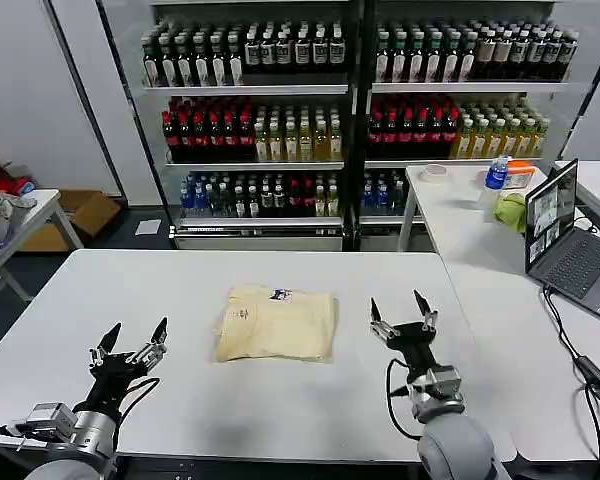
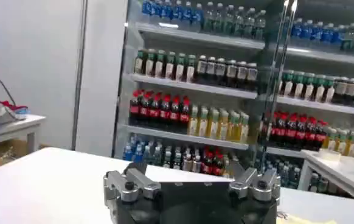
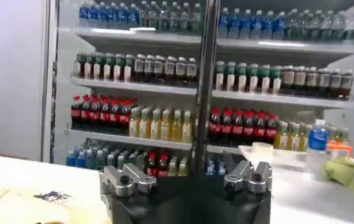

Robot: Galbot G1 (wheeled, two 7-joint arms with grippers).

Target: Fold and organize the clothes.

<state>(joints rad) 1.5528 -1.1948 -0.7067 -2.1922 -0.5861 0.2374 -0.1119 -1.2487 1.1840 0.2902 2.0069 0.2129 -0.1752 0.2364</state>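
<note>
The clothes point(image 1: 276, 323), a pale cream-yellow T-shirt, lie folded into a neat rectangle at the middle of the white table point(image 1: 210, 400), with the small dark-and-white neck label at its far edge. An edge of the clothes point(image 3: 19, 207) also shows in the right wrist view. My left gripper point(image 1: 132, 340) is raised above the table's near left part, open and holding nothing. My right gripper point(image 1: 400, 315) is raised to the right of the shirt, open and empty as well. Neither gripper touches the shirt.
A second white table point(image 1: 500, 290) to the right carries a laptop point(image 1: 565, 240), a yellow-green cloth lump point(image 1: 511, 211) and a blue-capped bottle point(image 1: 496, 172). Shelves of drink bottles point(image 1: 350, 110) stand behind. A side table point(image 1: 10, 225) with a fabric heap is far left.
</note>
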